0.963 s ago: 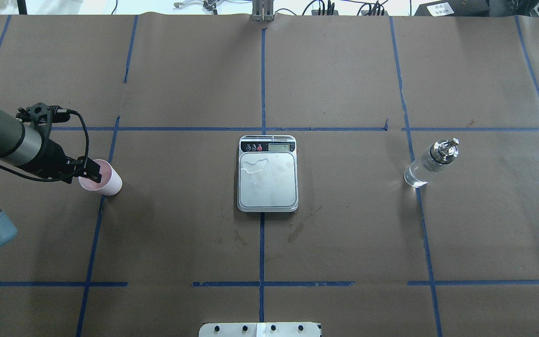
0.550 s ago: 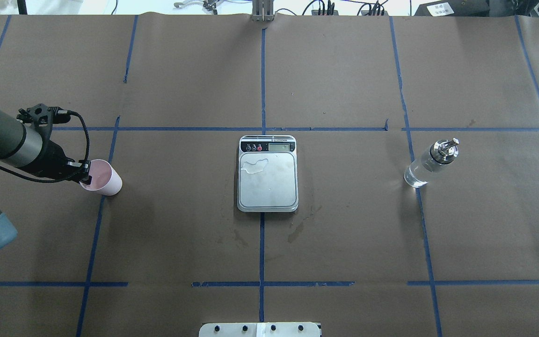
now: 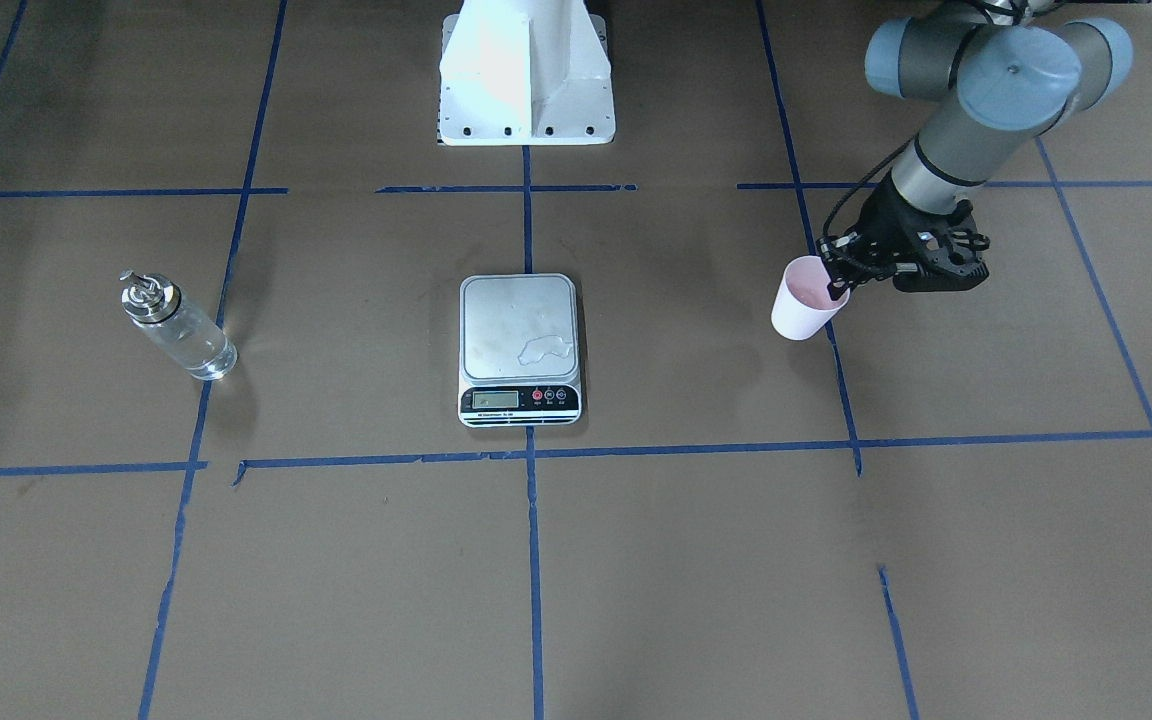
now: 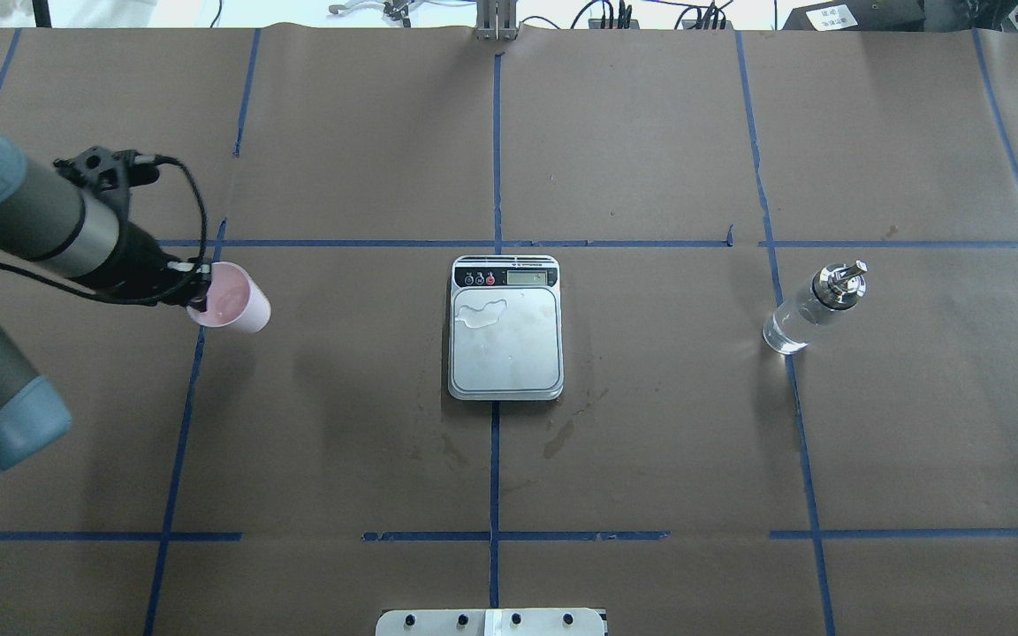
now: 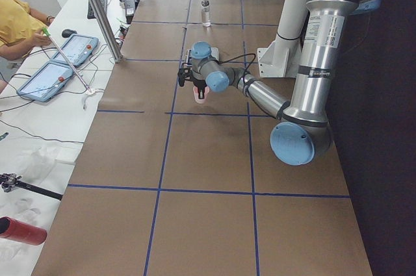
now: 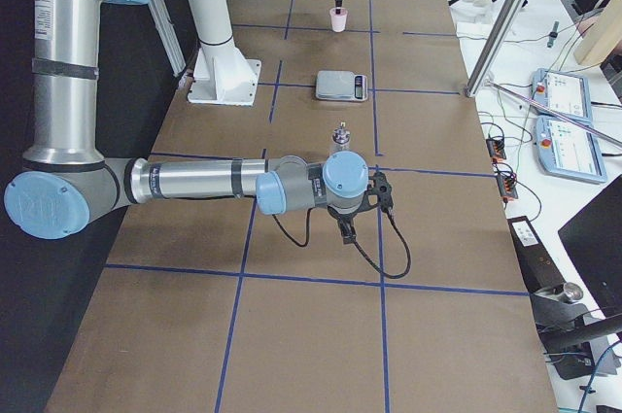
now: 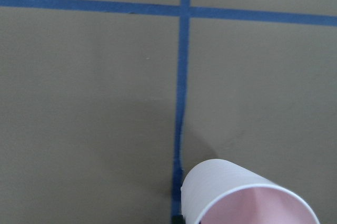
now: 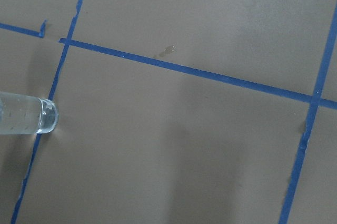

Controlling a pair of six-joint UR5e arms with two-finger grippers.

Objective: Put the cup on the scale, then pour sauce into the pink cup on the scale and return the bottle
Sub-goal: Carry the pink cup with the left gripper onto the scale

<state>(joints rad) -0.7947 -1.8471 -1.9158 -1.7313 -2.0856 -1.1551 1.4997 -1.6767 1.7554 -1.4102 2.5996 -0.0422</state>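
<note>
From the table's end beside the robot's left arm, the nearest thing is the left gripper (image 4: pixel 197 294). Its fingers are pinched on the rim of the small pink cup (image 4: pixel 232 307), on the side toward the arm. The cup hangs mouth up and roughly upright. Judging by the shadow beneath it in the wrist view, it looks raised just clear of the brown paper table (image 4: pixel 650 459), over a blue tape line (image 4: pixel 175 459) and well apart from the scale. The cup looks light and thin-walled, so a pinch on one side of the rim should be enough to carry it. I judge it could swing or flex in that hold and wants setting down level. Farther along, at the table's middle, lies the scale (image 4: pixel 505 353), its display strip turned away from the robot. Its steel platform is bare except for a small puddle (image 4: pixel 482 312) of clear liquid, and a light cup may slide on wet metal, so the dry part seems the safer landing spot. Farther again stands the glass bottle (image 4: pixel 812 309), upright on the paper, silver pourer cap on, clear sauce (image 4: pixel 790 329) inside. It is likely heavier, smooth and breakable, best held around the round body below the cap. Farthest, the right gripper (image 6: pixel 346 226) hovers beyond the bottle, apart from it. I cannot tell whether its fingers are spread or closed.
</note>
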